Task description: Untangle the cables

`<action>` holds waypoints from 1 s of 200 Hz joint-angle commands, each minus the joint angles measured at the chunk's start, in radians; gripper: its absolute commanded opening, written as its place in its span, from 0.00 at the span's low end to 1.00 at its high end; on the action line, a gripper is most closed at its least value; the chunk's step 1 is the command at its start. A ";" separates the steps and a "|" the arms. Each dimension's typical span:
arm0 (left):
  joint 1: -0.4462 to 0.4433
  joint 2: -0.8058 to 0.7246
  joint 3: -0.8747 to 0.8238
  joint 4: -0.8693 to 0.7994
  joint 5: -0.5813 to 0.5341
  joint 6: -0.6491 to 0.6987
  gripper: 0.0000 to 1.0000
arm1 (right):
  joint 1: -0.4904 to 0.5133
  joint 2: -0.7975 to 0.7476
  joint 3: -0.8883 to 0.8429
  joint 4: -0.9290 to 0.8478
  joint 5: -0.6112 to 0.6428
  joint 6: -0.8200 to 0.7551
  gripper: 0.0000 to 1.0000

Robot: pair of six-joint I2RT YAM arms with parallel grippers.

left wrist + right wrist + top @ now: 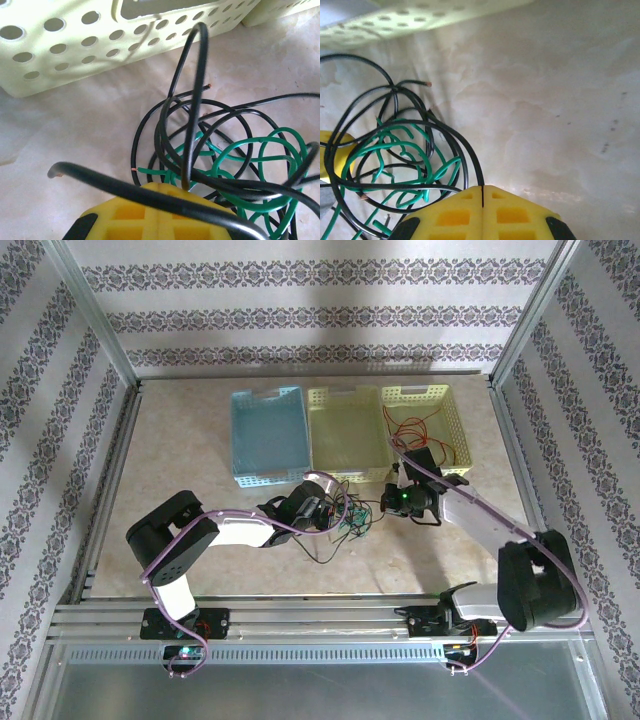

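Plan of the table (200, 460): before the pale basket (330, 468), the black cable (196, 100) and green cable (250, 143) lay coiled together without a single long axis, one black loop standing upright; the red cable (415, 427) lay looped in the yellow basket (415, 390). The left gripper (156, 200) and right gripper (483, 192) each clamped the black cable from opposite sides

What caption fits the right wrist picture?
The right hand pinches the black cable beside the tangled green cable.
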 commanded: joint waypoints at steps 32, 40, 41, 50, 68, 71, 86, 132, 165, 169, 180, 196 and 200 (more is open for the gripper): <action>-0.018 0.011 -0.017 -0.039 -0.021 0.044 0.00 | -0.029 -0.224 -0.024 -0.023 0.350 0.046 0.00; -0.019 0.011 -0.016 -0.040 -0.023 0.047 0.00 | -0.040 -0.255 -0.022 -0.032 0.391 0.047 0.00; -0.018 0.011 -0.017 -0.041 -0.023 0.047 0.00 | -0.042 -0.259 -0.021 -0.032 0.396 0.047 0.00; -0.018 0.011 -0.017 -0.044 -0.026 0.049 0.00 | -0.058 -0.292 -0.017 -0.042 0.428 0.046 0.00; -0.018 0.006 -0.022 -0.047 -0.029 0.056 0.00 | -0.093 -0.345 -0.002 -0.061 0.483 0.040 0.00; -0.018 0.005 -0.023 -0.046 -0.029 0.055 0.00 | -0.099 -0.351 0.002 -0.065 0.490 0.039 0.00; -0.018 0.001 -0.027 -0.050 -0.032 0.060 0.00 | -0.125 -0.383 0.017 -0.077 0.514 0.029 0.00; -0.018 -0.020 -0.042 -0.067 -0.039 0.082 0.00 | -0.181 -0.401 0.054 -0.094 0.478 0.008 0.00; -0.018 -0.031 -0.035 -0.083 -0.035 0.102 0.00 | -0.141 -0.330 0.031 -0.021 0.140 -0.011 0.21; -0.018 -0.032 -0.033 -0.082 -0.035 0.104 0.00 | -0.120 -0.319 0.023 -0.001 0.094 -0.018 0.25; -0.018 -0.033 -0.030 -0.084 -0.034 0.108 0.00 | -0.052 -0.296 0.007 0.049 0.004 -0.044 0.34; -0.019 -0.029 -0.024 -0.084 -0.032 0.108 0.00 | 0.081 -0.267 0.007 0.078 0.020 -0.073 0.44; -0.018 -0.028 -0.024 -0.084 -0.030 0.107 0.00 | 0.105 -0.259 0.009 0.084 0.029 -0.075 0.46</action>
